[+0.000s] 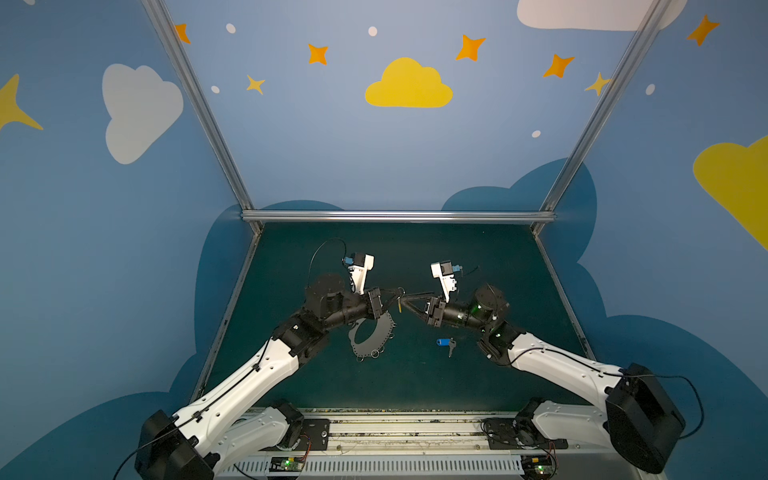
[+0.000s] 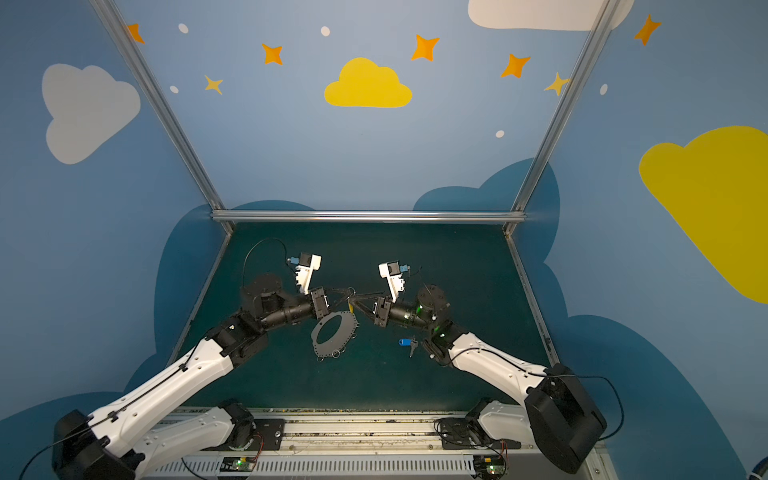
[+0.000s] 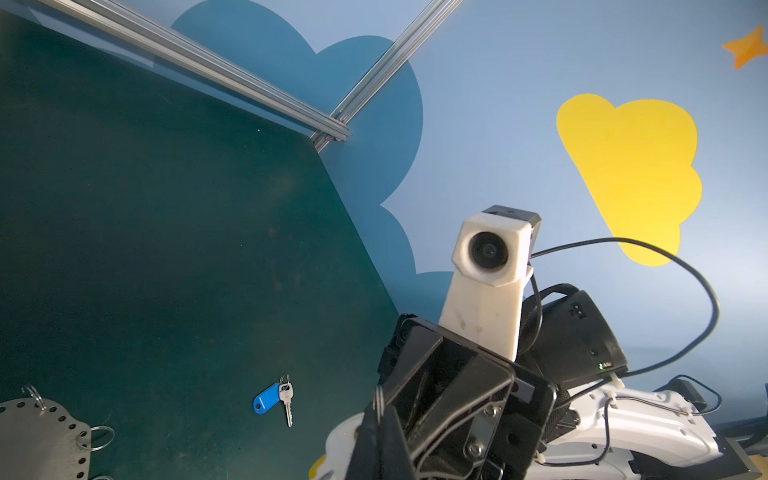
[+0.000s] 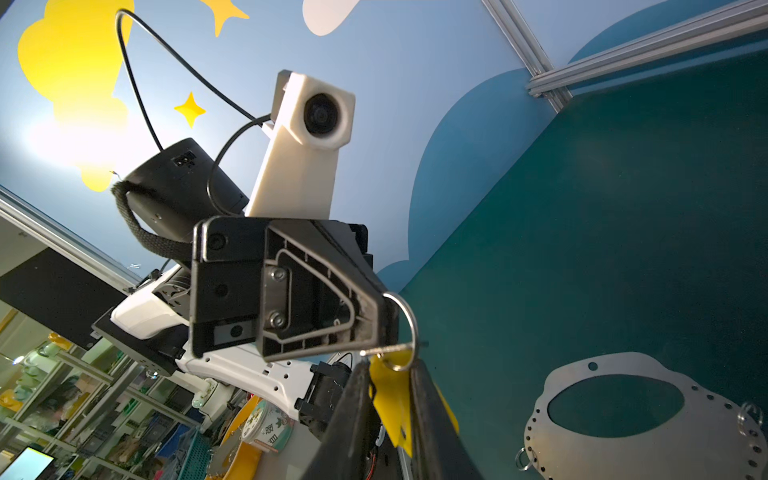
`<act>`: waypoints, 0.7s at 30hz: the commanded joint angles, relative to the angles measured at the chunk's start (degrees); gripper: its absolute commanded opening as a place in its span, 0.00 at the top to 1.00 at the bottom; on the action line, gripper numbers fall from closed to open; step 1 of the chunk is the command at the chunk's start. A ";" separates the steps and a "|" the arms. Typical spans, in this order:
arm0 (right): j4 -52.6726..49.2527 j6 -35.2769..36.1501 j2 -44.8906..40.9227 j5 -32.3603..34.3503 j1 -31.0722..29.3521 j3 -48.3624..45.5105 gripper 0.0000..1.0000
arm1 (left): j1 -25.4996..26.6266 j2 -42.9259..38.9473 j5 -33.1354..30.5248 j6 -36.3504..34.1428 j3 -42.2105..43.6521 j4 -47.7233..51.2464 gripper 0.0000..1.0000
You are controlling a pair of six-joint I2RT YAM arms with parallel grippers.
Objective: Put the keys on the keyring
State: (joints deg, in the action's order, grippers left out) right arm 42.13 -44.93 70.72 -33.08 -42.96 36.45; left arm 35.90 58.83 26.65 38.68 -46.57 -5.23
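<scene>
The yellow-tagged key (image 4: 390, 399) hangs in the air between both grippers, above the green mat. My right gripper (image 4: 388, 374) is open around its yellow tag (image 1: 400, 307), which sits between the two black fingers. My left gripper (image 1: 400, 293) is shut on that key's wire ring (image 4: 409, 320); the silver key blade (image 4: 376, 351) sticks out sideways below it. Both grippers meet tip to tip in both top views, the left (image 2: 352, 293) against the right (image 2: 354, 303). The keyring plate (image 1: 372, 334) lies flat on the mat under the left wrist. The blue-tagged key (image 1: 444, 343) lies loose on the mat to its right.
Small split rings (image 1: 375, 353) hang off the plate's near edge. An aluminium rail (image 1: 399, 216) and painted walls close the mat at the back and sides. The arm bases and a cable tray (image 1: 374, 465) run along the front edge.
</scene>
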 commanded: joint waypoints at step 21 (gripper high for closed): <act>16.77 -9.63 4.35 -0.58 1.31 -1.90 0.72 | 0.10 -1.65 -0.99 2.20 1.72 -3.78 0.96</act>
State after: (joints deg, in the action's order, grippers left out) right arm 54.19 -52.82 74.06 -32.60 -41.41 34.15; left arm 35.99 57.91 26.15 40.77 -45.10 -6.83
